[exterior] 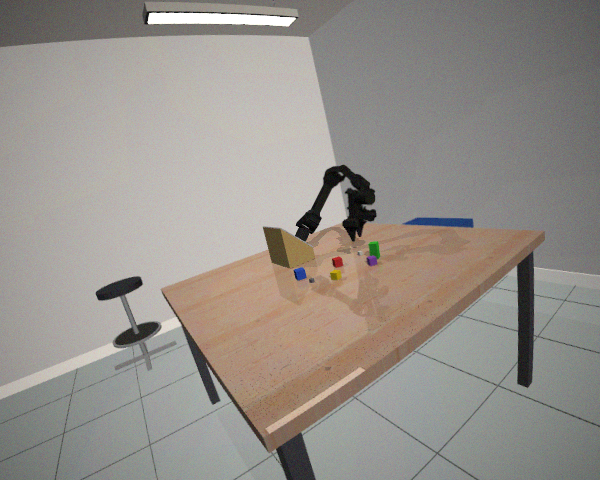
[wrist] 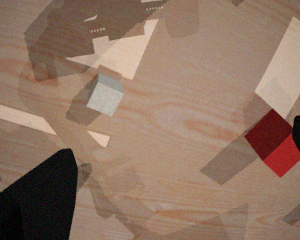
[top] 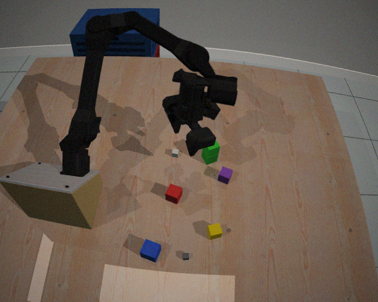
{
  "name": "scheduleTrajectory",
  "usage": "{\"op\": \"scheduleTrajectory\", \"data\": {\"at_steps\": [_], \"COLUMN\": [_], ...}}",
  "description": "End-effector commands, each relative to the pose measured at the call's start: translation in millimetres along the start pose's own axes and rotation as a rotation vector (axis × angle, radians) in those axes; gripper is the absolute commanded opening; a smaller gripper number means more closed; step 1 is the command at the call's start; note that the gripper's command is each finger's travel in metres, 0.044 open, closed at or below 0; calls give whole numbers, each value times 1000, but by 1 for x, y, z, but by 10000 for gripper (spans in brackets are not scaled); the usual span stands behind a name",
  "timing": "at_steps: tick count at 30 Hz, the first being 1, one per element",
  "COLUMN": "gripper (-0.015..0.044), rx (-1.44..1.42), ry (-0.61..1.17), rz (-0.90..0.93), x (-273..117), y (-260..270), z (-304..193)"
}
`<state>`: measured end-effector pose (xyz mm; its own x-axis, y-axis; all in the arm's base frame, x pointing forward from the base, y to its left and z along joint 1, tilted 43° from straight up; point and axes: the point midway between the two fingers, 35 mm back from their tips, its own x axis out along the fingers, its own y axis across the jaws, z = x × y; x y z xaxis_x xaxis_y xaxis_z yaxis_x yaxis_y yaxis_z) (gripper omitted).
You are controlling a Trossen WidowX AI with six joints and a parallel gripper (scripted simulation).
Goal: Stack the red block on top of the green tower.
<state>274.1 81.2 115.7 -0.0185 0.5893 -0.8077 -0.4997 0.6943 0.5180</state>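
Above the wooden table (top: pixel 280 195), wide-open jaws hold nothing.

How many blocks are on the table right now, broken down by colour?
Green: 2, stacked as the green tower
Red: 1, the red block
Purple: 1, the purple block
Yellow: 1, the yellow block
Blue: 1, the blue block
White: 1, the small white cube
Grey: 1, the small grey cube
Total: 8
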Motion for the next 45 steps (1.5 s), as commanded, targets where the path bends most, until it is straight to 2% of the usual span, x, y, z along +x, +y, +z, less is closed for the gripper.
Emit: {"op": "scheduleTrajectory", "data": {"at_steps": [1, 15, 25, 34, 45], "gripper": [440, 440, 440, 440, 440], "rx": [218, 841, 849, 848, 848], "ry": [-7, -66, -67, -67, -67], "rz": [24, 115, 117, 118, 118], "x": [3, 3, 2, 50, 55], "y": [-30, -100, -99, -94, -94], "z": [-16, -75, -75, -70, -71]}}
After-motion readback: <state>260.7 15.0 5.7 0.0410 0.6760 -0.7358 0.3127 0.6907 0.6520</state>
